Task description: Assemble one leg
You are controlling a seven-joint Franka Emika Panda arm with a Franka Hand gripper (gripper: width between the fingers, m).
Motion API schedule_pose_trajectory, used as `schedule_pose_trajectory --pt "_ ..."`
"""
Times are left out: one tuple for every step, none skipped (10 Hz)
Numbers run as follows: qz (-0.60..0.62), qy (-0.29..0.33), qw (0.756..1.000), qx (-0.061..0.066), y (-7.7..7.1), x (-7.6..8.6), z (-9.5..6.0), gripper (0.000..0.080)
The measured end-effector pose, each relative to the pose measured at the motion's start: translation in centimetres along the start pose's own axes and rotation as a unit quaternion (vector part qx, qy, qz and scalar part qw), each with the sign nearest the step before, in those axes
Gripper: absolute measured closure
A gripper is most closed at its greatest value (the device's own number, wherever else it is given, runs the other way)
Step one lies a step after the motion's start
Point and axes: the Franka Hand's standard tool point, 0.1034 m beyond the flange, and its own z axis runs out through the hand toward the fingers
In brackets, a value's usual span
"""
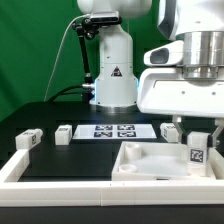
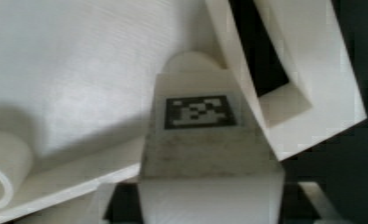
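Observation:
My gripper [image 1: 197,138] is shut on a leg [image 1: 198,151], a chunky white post with a black-and-white tag, at the exterior view's right. It holds the leg upright at the right corner of the big white square panel [image 1: 148,160]. I cannot tell whether the leg touches the panel. In the wrist view the leg [image 2: 202,115] fills the middle, tag facing the camera, between my gripper's [image 2: 202,205] dark fingers. The panel [image 2: 74,80] lies behind it. Other legs lie apart on the table: two at the left [image 1: 28,140] [image 1: 63,133] and one behind the gripper [image 1: 172,131].
The marker board [image 1: 113,130] lies flat in the table's middle, before the arm's base [image 1: 112,75]. White border rails [image 1: 55,188] frame the table's front and left. In the wrist view a rail [image 2: 309,90] runs beside the panel.

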Motion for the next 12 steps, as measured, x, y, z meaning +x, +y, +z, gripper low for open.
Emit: schedule_pose_trajectory --pt "0.031 0.004 0.999 -0.006 0.70 0.30 0.02 0.0505" --pt "0.051 0.005 0.999 -0.008 1.09 0.52 0.04 0.0502" --pt "0.080 0.005 0.997 -0.010 1.32 0.66 0.05 0.0502" --pt "0.080 0.005 0.997 -0.011 1.48 0.77 0.08 0.0431" --pt "0.079 0.005 0.997 -0.011 1.46 0.72 0.11 0.0431" --pt "0.079 0.005 0.997 -0.011 1.47 0.73 0.12 0.0225" --pt "0.079 0.005 0.997 -0.011 1.48 0.73 0.13 0.0225" --pt "0.079 0.005 0.997 -0.011 1.49 0.73 0.14 0.0173" --pt "0.079 0.005 0.997 -0.011 1.50 0.73 0.15 0.0157" --pt "0.079 0.005 0.997 -0.012 1.50 0.73 0.15 0.0157" --pt "0.079 0.005 0.997 -0.012 1.51 0.73 0.16 0.0151" --pt "0.079 0.005 0.997 -0.012 1.51 0.73 0.17 0.0150"
